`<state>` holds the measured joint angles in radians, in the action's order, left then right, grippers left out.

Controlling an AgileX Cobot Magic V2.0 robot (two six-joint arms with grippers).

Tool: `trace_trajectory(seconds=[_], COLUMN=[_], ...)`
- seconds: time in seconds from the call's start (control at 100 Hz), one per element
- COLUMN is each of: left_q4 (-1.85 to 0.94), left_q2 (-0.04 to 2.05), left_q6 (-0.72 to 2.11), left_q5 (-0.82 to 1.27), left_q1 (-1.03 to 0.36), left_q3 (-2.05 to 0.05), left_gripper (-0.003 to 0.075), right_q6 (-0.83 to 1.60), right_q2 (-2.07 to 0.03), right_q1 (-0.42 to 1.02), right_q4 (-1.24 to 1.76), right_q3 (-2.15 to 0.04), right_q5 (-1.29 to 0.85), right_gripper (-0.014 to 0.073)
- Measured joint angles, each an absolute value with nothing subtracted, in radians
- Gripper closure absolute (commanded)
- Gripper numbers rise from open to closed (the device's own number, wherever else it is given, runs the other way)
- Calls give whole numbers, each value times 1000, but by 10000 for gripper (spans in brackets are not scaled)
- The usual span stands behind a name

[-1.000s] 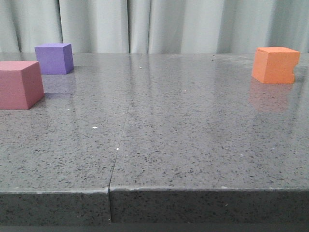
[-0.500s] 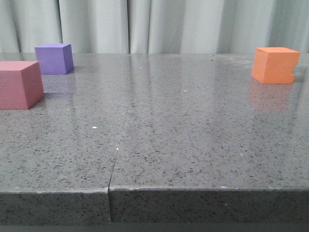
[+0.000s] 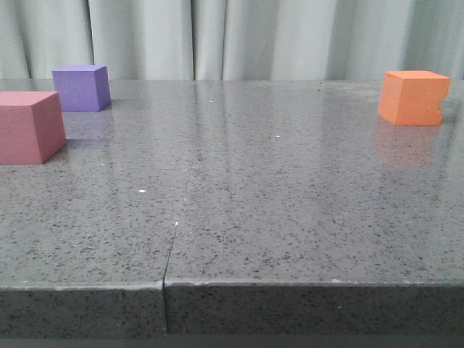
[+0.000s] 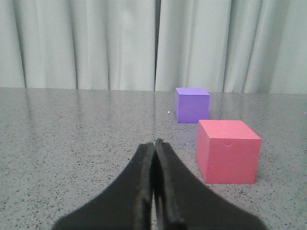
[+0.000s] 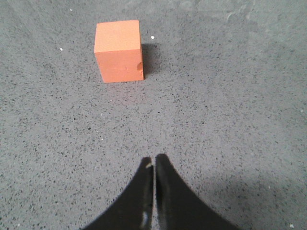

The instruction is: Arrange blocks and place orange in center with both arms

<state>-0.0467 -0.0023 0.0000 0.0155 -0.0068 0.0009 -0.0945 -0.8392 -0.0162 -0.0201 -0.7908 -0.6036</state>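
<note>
The pink-red cube (image 3: 27,127) sits at the table's left edge, with the purple cube (image 3: 82,88) just behind it. The orange cube (image 3: 412,97), notched on one edge, sits far right at the back. No gripper shows in the front view. In the left wrist view my left gripper (image 4: 154,143) is shut and empty, low over the table, with the pink-red cube (image 4: 226,151) and purple cube (image 4: 191,104) ahead of it to one side. In the right wrist view my right gripper (image 5: 154,160) is shut and empty above the table, with the orange cube (image 5: 119,50) well ahead.
The grey speckled table (image 3: 239,188) has a seam running from its front edge toward the back. Pale curtains (image 3: 232,36) hang behind the table's far edge.
</note>
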Motion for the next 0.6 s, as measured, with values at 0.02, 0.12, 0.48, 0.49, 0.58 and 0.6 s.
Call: trace_trajectory(seconds=[0.02,0.12,0.48,0.49,0.58,0.6], left_q4=[-47,-47,-47,-47,-47,-47], left_q2=[-2,-2,-2,-2,-2,-2], left_q6=[0,0,0,0,0,0], left_q5=[15,15,15,15,15,15], left_q1=[-7,-7,-7,-7,-7,-7], left_q3=[1,1,1,1,1,1], left_gripper=[741,741,741,741,741,741], right_q6=[-95,-95,-95,-95,-95,-95], right_q2=[-858,-936,-1173,-1177,-1233,-1246], right_q1=[-16,-16,-16,-16,-13,-13], right_q4=[-20,-16,25,25,27,27], right_q3=[-805,-867,-1096,-1101,-1164,-1178], right_q5=[-610,-632,-806,-810,-850,-856], right_gripper=[345,67,-45,-45,-45,-45])
